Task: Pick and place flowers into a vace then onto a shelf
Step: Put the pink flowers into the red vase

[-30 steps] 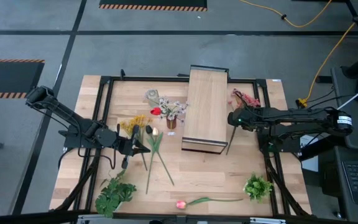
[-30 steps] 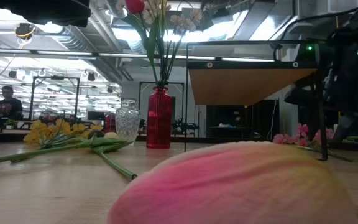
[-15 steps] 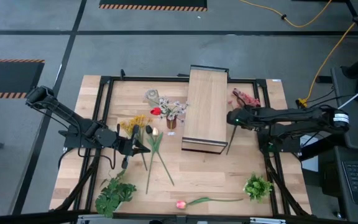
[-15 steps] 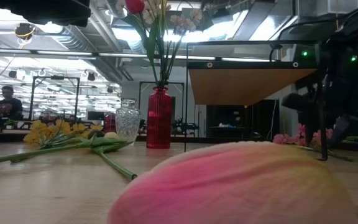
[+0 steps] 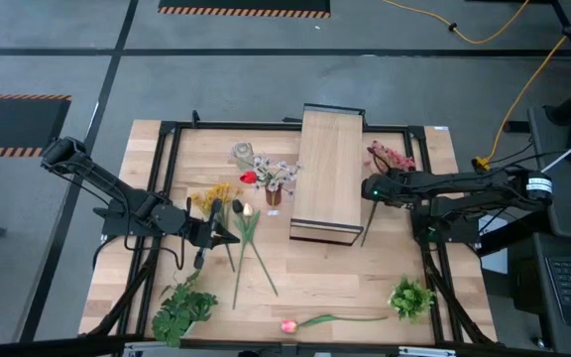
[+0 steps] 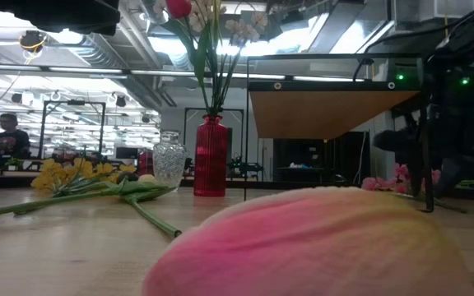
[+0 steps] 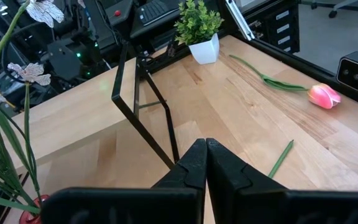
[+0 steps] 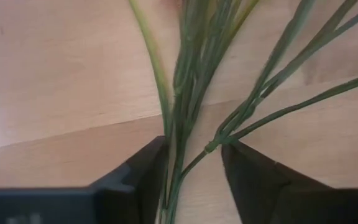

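Flowers with pink blossoms [image 5: 390, 156] lie on the table [image 5: 345, 268] just right of the shelf [image 5: 327, 174]. My right claw [image 8: 193, 165] is down on their green stems [image 8: 188, 81] — fingers part-open on either side, stems between them. My left claw [image 7: 206, 163] waits pinched together, empty, near the yellow daisies [image 5: 216, 196].

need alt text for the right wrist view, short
Close-up of the right end effector down at the wooden tabletop, its two dark fingers straddling a bundle of thin green flower stems; the fingers are near the stems, with gaps visible.
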{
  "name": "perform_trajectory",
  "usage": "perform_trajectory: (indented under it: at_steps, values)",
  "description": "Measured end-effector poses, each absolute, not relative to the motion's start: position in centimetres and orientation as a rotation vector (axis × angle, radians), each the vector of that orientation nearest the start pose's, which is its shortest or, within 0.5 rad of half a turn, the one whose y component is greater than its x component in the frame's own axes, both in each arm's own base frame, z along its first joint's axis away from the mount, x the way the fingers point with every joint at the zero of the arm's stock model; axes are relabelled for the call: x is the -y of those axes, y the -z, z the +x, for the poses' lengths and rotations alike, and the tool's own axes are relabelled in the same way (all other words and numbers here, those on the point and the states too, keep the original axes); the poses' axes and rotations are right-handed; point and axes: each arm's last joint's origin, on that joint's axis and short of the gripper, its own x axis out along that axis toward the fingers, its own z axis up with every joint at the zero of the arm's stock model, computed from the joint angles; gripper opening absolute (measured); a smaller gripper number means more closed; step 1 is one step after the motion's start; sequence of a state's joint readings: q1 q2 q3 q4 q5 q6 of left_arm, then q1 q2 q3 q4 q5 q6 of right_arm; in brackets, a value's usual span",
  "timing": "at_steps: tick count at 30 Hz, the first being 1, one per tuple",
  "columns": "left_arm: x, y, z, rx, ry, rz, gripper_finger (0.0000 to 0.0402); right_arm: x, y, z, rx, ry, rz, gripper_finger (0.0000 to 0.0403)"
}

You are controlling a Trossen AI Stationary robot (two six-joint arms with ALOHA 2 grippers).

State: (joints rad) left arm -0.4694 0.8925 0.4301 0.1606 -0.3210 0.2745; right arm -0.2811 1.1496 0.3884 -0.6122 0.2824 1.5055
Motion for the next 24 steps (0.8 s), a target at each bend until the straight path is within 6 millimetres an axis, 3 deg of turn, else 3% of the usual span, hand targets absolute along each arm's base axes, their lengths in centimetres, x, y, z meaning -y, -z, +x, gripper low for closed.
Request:
perform_trajectory:
  at_steps: [8,24]
  values:
    - [7.84,-22.52,17.47,-0.257,0.185,0.388,0.0007,4.88,-12.43,14.00,-0.763,1.412,1.205,0.0015]
    - [7.84,-22.52,17.47,-0.258,0.185,0.389,0.0006,4.92,-13.16,13.77,-0.710,1.375,1.162,0.0002]
